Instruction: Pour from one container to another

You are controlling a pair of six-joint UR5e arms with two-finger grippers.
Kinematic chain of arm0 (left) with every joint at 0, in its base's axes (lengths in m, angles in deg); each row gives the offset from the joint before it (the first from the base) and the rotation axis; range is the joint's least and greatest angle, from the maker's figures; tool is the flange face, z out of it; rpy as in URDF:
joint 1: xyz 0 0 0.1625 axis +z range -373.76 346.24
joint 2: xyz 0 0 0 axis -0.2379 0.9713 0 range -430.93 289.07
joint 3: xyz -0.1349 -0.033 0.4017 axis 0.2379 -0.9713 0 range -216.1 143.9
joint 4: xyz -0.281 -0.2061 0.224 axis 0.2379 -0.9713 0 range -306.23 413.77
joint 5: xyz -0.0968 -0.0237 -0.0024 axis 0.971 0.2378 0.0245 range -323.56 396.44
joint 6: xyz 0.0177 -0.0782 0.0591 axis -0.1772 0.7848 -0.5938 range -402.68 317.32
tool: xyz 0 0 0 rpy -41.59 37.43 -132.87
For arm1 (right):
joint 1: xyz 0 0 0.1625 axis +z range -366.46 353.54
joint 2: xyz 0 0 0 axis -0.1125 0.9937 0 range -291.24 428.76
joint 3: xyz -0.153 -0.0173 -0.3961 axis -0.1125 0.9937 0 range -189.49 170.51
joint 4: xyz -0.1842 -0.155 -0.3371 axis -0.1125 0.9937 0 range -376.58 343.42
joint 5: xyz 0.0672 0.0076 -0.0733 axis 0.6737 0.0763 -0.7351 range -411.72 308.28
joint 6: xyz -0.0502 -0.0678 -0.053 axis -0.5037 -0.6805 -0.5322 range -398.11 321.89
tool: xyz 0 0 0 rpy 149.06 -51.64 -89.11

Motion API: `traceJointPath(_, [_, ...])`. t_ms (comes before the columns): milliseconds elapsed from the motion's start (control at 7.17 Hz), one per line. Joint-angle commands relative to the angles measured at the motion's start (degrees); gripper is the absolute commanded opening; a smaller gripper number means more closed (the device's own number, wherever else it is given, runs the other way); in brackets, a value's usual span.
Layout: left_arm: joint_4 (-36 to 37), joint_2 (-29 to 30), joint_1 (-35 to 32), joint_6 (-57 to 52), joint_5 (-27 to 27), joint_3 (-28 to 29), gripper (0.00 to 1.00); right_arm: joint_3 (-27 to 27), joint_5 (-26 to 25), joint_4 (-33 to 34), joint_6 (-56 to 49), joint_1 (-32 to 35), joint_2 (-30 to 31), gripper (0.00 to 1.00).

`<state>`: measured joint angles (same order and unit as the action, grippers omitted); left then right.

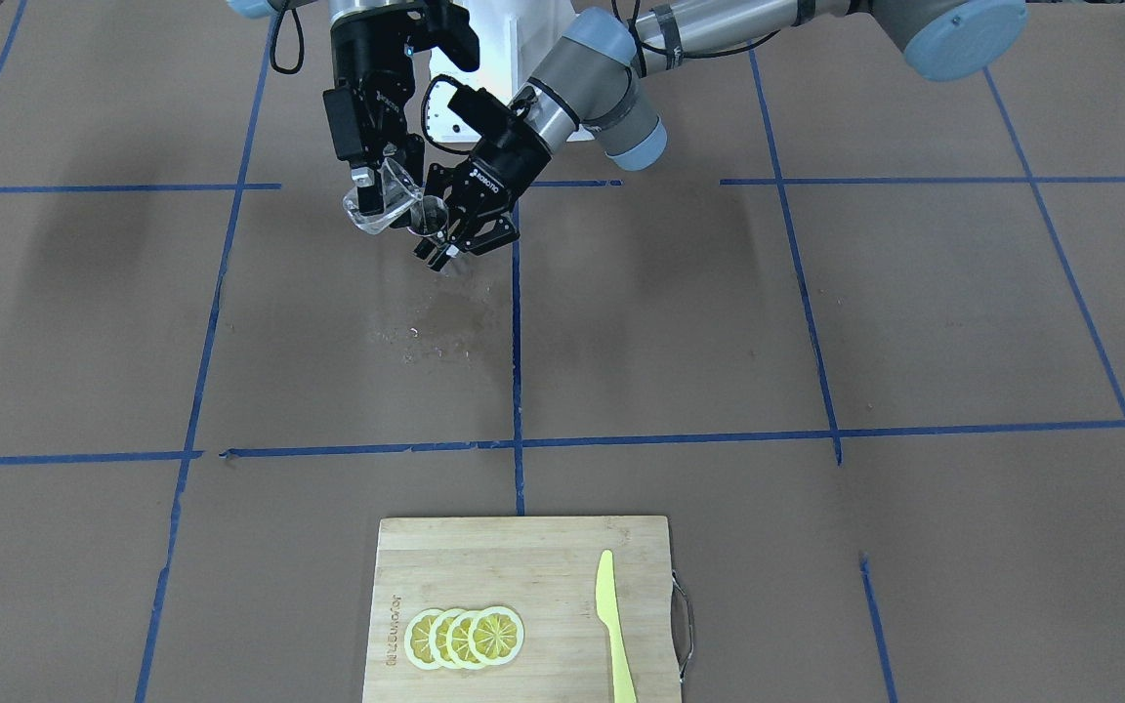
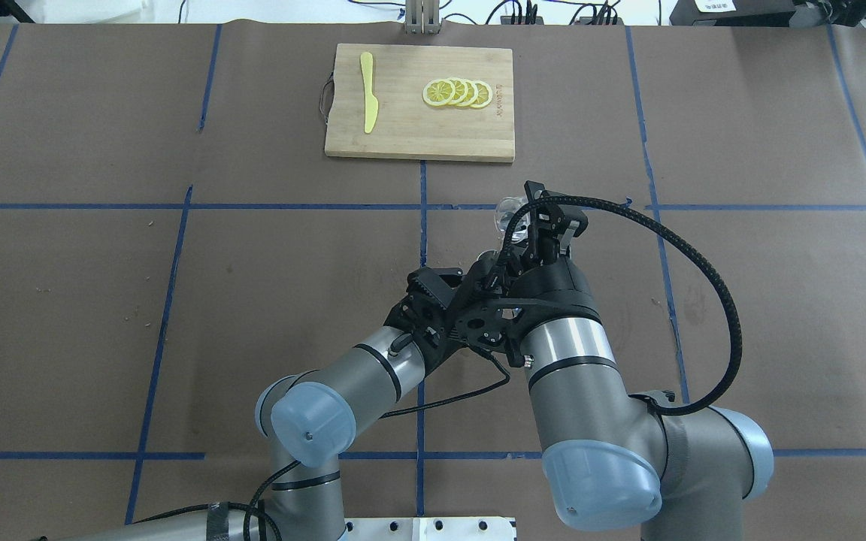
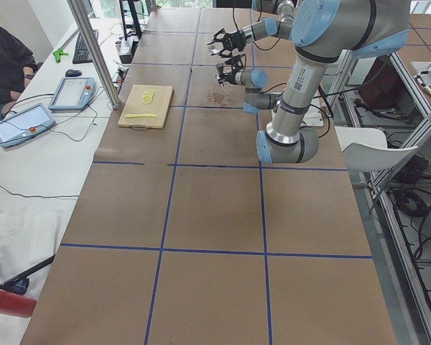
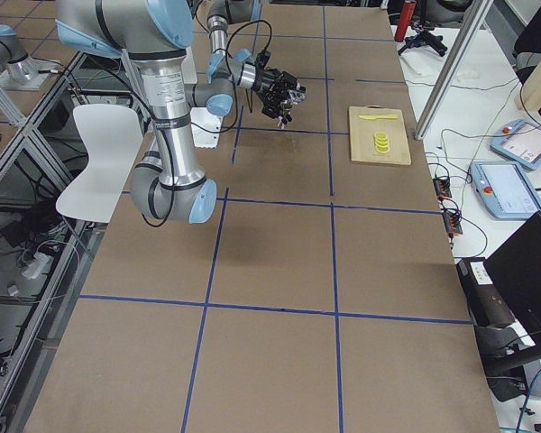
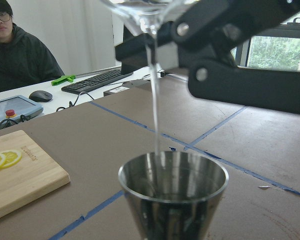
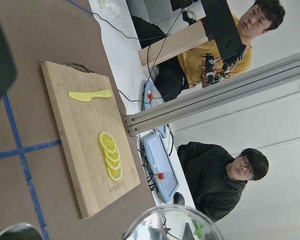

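Left wrist-mounted view: clear liquid stream (image 5: 154,100) falls from tilted clear glass cup (image 5: 142,12) into conical steel jigger (image 5: 172,192), both aloft mid-table. Cup clenched in right gripper (image 1: 382,184); left gripper (image 1: 447,232) grasps jigger. Cup judged fragile, slippery when wet; hold sidewall, moderate force.

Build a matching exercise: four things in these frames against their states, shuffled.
1. clear glass
2. steel cup
3. yellow knife
4. lemon slices

A. overlapped in a row on the cutting board
B. tilted, liquid streaming out
C. lying flat near the board's handle
D. catching the stream

Pairs: 1-B, 2-D, 3-C, 4-A
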<state>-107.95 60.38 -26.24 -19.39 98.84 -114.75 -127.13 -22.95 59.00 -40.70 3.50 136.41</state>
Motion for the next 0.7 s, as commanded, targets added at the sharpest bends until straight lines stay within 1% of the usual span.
traceJointPath(0, [0.00, 0.00, 0.09, 0.00, 0.00, 0.07, 0.00, 0.05, -0.90, 0.36, -0.93, -0.20, -0.06, 0.00])
traceJointPath(558, [0.00, 0.00, 0.09, 0.00, 0.00, -0.02, 0.00, 0.05, -1.34, 0.54, -1.89, -0.55, -0.41, 0.00])
